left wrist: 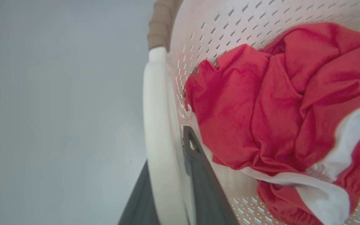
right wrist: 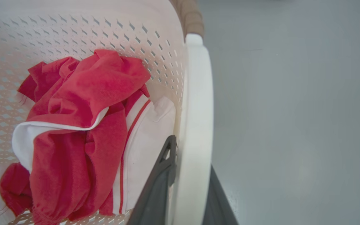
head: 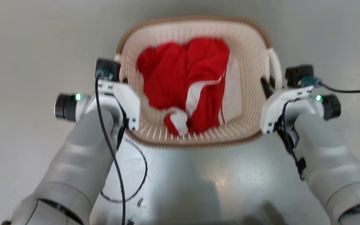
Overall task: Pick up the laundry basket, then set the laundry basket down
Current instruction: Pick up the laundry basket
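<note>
Head view: laundry basket [head: 252, 56] at 12 o'clock, its handles on the 9–3 line. Left end effector [left wrist: 167, 147], at 9 o'clock, is closed narrowly on the left handle [left wrist: 156, 125]. Right end effector [right wrist: 191, 153], at 3 o'clock, is likewise closed on the right handle [right wrist: 195, 109]. Frame blurred; basket may be clear of the floor [head: 27, 47].

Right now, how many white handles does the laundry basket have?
2, on opposite sides of the laundry basket: the left handle between the left gripper's fingers, the right handle between the right gripper's fingers.
</note>
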`<state>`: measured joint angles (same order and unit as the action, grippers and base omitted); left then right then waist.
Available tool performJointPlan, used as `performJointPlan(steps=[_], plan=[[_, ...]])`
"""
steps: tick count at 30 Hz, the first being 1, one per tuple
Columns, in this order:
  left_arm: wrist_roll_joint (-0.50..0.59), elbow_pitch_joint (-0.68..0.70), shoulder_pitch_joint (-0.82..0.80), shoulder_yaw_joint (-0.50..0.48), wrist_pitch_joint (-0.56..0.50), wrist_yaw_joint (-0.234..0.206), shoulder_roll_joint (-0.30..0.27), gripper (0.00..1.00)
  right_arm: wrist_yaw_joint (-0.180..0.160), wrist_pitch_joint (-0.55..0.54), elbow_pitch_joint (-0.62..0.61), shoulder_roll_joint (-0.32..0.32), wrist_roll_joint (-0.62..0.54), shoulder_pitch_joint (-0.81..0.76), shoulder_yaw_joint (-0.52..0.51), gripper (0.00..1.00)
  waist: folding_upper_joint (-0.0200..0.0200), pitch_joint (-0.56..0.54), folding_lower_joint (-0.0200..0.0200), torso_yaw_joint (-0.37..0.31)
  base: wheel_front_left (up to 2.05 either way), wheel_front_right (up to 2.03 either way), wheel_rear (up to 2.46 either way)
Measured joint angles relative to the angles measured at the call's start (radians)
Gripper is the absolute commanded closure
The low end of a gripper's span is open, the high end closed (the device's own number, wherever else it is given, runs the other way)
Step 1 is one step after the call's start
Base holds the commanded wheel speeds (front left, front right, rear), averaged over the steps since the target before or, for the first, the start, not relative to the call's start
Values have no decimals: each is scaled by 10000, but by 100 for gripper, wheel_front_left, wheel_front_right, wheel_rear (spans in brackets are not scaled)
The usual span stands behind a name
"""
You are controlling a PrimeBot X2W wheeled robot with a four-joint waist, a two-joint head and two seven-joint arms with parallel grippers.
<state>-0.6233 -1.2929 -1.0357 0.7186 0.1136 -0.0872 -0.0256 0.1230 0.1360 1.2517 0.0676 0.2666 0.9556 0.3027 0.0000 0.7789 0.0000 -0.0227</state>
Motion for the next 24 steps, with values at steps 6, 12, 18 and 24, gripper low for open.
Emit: performJointPlan(steps=[6, 12, 18, 24], plan=[[-121, -46, 989, 71, -364, 178, -52, 100, -2, -673, -167, -10, 731, -872, 918, 100, 0, -1163, 0, -130, 0, 0, 0], [-251, -50, 2054, 236, -792, 272, -46, 100, -2, -1158, -228, -38, 1327, -1853, 1628, 100, 0, -2534, 0, -278, 0, 0, 0], [-418, -63, 2898, 385, -1145, 387, -48, 100, -10, -1584, -301, -63, 1760, -2628, 2192, 100, 0, -3897, -1, -423, 0, 0, 0], [-522, -71, 3552, 633, -1419, 493, -40, 100, -12, -2079, -324, -65, 2222, -3189, 2621, 100, 0, -5175, 0, -570, 0, 0, 0]])
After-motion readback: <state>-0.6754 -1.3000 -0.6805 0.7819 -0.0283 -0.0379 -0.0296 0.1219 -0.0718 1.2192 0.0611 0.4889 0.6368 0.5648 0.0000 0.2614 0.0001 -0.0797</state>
